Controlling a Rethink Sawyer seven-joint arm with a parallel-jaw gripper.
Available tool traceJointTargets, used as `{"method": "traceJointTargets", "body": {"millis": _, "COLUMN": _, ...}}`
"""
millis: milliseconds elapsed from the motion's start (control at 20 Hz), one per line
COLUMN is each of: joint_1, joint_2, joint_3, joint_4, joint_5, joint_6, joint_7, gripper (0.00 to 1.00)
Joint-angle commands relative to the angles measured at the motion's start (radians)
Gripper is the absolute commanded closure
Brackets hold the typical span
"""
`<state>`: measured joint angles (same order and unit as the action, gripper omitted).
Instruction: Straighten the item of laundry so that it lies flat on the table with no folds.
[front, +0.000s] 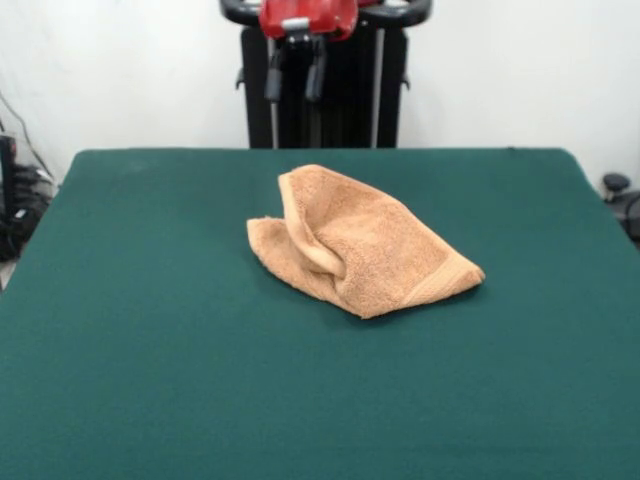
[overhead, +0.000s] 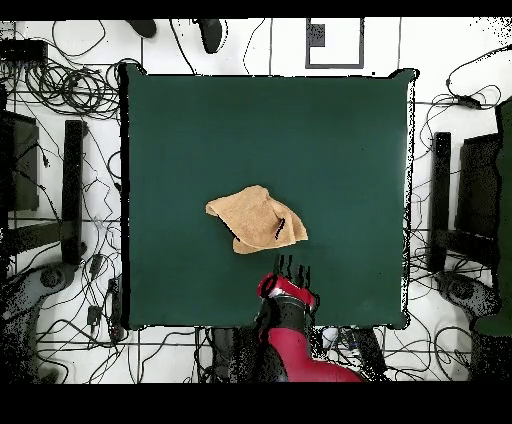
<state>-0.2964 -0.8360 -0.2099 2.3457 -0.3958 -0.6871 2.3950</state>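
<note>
In the front view, the towel (front: 360, 245) lies near the middle of the green table (front: 150, 350), a little toward the far side. It is not flat: one flap stands up and folds over along a raised ridge that runs from the far top corner down toward the centre, and the woven band is visible along the edge at the right corner. The gripper (front: 295, 75) hangs at the top of the picture, in front of the black pedestal (front: 330, 100), well above the cloth. Its two dark fingers (front: 273, 78) stand apart with a gap between them and nothing is held, so the tool is released.

In the overhead view, the towel (overhead: 256, 220) looks like a crumpled shape with a dark crease near its side closer to the robot. The gripper (overhead: 292, 268) is just beside this edge, between the towel and the table's near border, and its fingers do not touch the cloth.

To do this step well, I judge that the arm should come down on the upper, folded layer only, near a free corner, pinch it thinly, and pull it outward low over the table. Catching both layers would only drag the whole towel.
</note>
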Motion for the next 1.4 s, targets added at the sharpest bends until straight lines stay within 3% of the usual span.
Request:
{"method": "traceJointTargets", "body": {"millis": 50, "joint_1": 0.066, "joint_2": -0.093, "joint_3": -0.048, "joint_4": 0.080, "joint_5": 0.161, "joint_6": 0.228, "joint_7": 0.115, "gripper": 0.00}}
{"method": "traceJointTargets", "body": {"millis": 250, "joint_1": 0.125, "joint_2": -0.174, "joint_3": -0.094, "joint_4": 0.102, "joint_5": 0.270, "joint_6": 0.461, "joint_7": 0.081, "gripper": 0.00}}
{"method": "traceJointTargets", "body": {"millis": 450, "joint_1": 0.188, "joint_2": -0.201, "joint_3": -0.140, "joint_4": 0.092, "joint_5": 0.332, "joint_6": 0.617, "joint_7": 0.087, "gripper": 0.00}}
{"method": "traceJointTargets", "body": {"millis": 600, "joint_1": 0.205, "joint_2": -0.225, "joint_3": -0.143, "joint_4": 0.095, "joint_5": 0.333, "joint_6": 0.661, "joint_7": 0.116, "gripper": 0.00}}
{"method": "traceJointTargets", "body": {"millis": 900, "joint_1": 0.185, "joint_2": -0.266, "joint_3": -0.098, "joint_4": 0.138, "joint_5": 0.296, "joint_6": 0.621, "joint_7": 0.166, "gripper": 0.00}}
{"method": "traceJointTargets", "body": {"millis": 1000, "joint_1": 0.160, "joint_2": -0.290, "joint_3": -0.054, "joint_4": 0.180, "joint_5": 0.318, "joint_6": 0.627, "joint_7": 0.209, "gripper": 0.00}}
{"method": "traceJointTargets", "body": {"millis": 1250, "joint_1": -0.012, "joint_2": -0.314, "joint_3": 0.144, "joint_4": 0.277, "joint_5": 0.310, "joint_6": 0.574, "joint_7": 0.292, "gripper": 0.00}}
{"method": "traceJointTargets", "body": {"millis": 1400, "joint_1": -0.139, "joint_2": -0.262, "joint_3": 0.273, "joint_4": 0.304, "joint_5": 0.228, "joint_6": 0.440, "joint_7": 0.343, "gripper": 0.00}}
